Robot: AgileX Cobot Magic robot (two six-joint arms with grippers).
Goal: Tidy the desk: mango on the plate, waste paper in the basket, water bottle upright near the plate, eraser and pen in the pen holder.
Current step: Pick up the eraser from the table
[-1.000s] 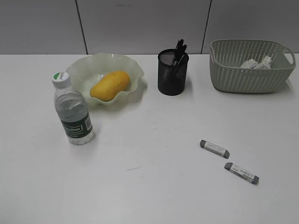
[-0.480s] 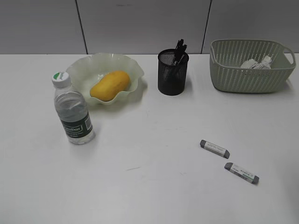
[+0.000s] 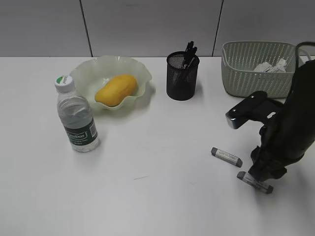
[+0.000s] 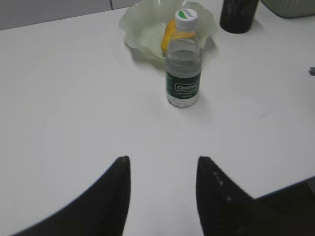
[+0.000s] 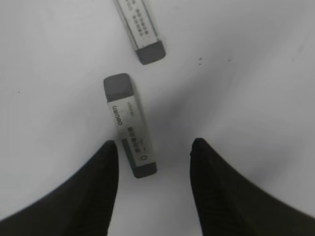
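The yellow mango (image 3: pixel 115 90) lies in the pale green plate (image 3: pixel 129 62). To the plate's front left the water bottle (image 3: pixel 76 118) stands upright. Black pens (image 3: pixel 189 49) stick out of the mesh pen holder (image 3: pixel 182 76). Waste paper (image 3: pixel 269 67) sits in the sage basket (image 3: pixel 256 81). Two grey-ended erasers lie on the desk (image 3: pixel 157 196), one (image 3: pixel 226 157) further in, one (image 3: pixel 255 182) nearer. My right gripper (image 5: pixel 153 146) hangs open just above the nearer eraser (image 5: pixel 130 125), whose end reaches between the fingers. My left gripper (image 4: pixel 163 162) is open and empty, well short of the bottle (image 4: pixel 183 59).
My right arm (image 3: pixel 288 128) stands in front of the basket's right end. The second eraser (image 5: pixel 140 27) lies just beyond the first, a small gap between them. The pen holder stands between plate and basket.
My right arm has come into the exterior view from the right and dropped over the nearer eraser. Nothing on the desk has moved.
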